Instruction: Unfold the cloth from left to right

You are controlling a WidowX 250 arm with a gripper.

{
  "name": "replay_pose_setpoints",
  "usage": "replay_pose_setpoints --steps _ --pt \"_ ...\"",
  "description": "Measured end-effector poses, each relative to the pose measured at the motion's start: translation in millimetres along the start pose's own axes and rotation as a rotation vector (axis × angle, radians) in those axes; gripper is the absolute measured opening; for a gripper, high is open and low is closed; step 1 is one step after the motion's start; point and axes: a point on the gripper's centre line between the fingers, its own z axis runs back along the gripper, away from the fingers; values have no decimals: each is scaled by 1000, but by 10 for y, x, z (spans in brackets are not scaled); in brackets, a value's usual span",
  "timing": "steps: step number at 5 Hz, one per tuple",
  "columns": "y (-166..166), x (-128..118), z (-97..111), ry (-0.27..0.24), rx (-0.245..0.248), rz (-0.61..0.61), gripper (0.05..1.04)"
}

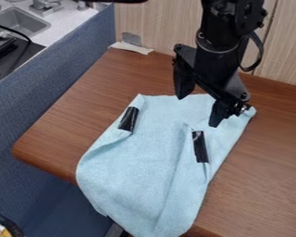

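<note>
Gripper: we see the black gripper (pixel 197 112) over the far part of the cloth, fingers spread wide with nothing between them.
Cloth: we find the light blue cloth (pixel 153 157) on the wooden table (pixel 255 185), its near end drooping past the near edge.
Slip risk: we think a pull toward the near side could drag the whole cloth off, since that end already hangs.
Grasp risk: pinching too deep could catch both layers, we judge, and shift the cloth instead of opening its fold.
Tape risk: the left black strip (pixel 129 119) and right black strip (pixel 200 146) look stiffer than the cloth; we could snag one or get a crooked lift.
Scrap: we note a pale scrap (pixel 131 47) at the table's far left, well apart from the cloth.
Surroundings: a blue partition (pixel 58 92) runs along the left, a sink (pixel 17 22) beyond it; we have a wood-grained wall (pixel 157 25) on the far side.
In the way: we would expect that wall to limit far-side moves.
</note>
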Motion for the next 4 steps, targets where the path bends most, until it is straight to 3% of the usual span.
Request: replay_pose_setpoints --steps 2,4 --pt "39 33 -228 44 -17 37 999" --pt "91 51 -605 122 -87 127 1000"
